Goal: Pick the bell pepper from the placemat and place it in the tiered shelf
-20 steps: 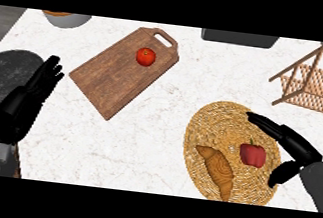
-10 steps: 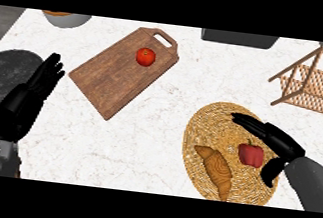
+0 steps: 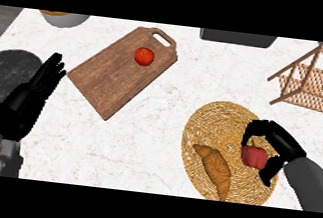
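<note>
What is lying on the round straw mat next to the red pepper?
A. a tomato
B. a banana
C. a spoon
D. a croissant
D: a golden-brown croissant lies on the woven placemat, just left of the bell pepper that the right robot hand is curling around. The tomato sits on the wooden cutting board instead.

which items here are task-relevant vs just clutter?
Task-relevant:
- bell pepper, red, on the woven placemat
- right hand, fingers curled round the pepper
- wooden tiered shelf, upper right

Clutter:
- croissant on the placemat
- tomato on the cutting board
- bowl, top left
- left hand, resting open at left
</note>
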